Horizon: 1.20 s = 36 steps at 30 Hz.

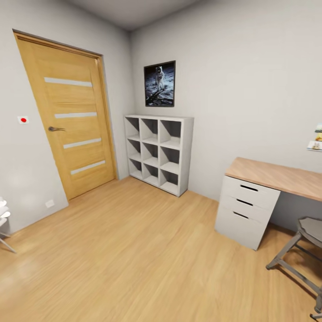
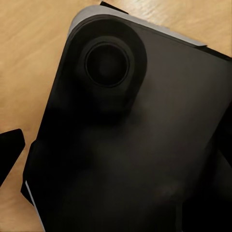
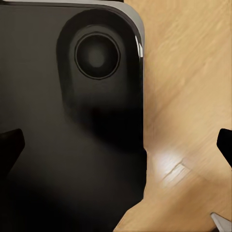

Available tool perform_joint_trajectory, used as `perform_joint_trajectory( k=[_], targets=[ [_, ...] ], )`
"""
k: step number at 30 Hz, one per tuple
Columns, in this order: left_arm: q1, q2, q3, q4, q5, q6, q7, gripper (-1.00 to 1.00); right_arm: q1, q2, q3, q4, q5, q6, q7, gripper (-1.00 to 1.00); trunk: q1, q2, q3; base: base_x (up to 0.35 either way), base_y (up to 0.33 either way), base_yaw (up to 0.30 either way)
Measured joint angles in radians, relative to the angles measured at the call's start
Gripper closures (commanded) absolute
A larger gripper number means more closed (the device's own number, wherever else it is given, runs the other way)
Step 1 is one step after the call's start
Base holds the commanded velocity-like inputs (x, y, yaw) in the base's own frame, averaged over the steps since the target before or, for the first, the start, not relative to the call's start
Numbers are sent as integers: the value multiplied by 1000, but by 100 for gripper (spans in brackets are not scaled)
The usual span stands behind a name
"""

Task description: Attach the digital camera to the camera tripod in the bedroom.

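Left pincer (image 2: pixel 116 145) and right pincer (image 3: pixel 118 145) both spread, empty; floor (image 3: pixel 193 72) beyond the fingertips. Camera judged light, rigid, breakable: grip across body sides.

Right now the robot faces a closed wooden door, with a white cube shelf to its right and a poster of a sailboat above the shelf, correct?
Not quite. The door is closed and the cube shelf stands to its right, but the poster above the shelf shows an astronaut on the moon, not a sailboat. The head view shows it.
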Motion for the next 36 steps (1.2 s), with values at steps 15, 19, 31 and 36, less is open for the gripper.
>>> perform_joint_trajectory(
  k=[15, 19, 31, 36],
  targets=[
    [0, -1, -4, 0, -3, 0, 0, -100, 0, 0, -1, 0, 0, 0, 0, -100, 0, 0, 0, 241, 237, 0],
    [0, -1, -4, 0, -3, 0, 0, -100, 0, 0, -1, 0, 0, 0, 0, -100, 0, 0, 0, 147, 295, 0],
    [0, -3, -5, 0, -3, 0, 1, -100, 0, 0, 0, 0, 0, 0, 0, -100, 0, 0, 0, 101, 317, 0],
    [0, -3, -5, 0, -3, 0, 1, -100, 0, 0, 1, 0, 0, 0, 0, -100, 0, 0, 0, 86, 323, 0]
  ],
)
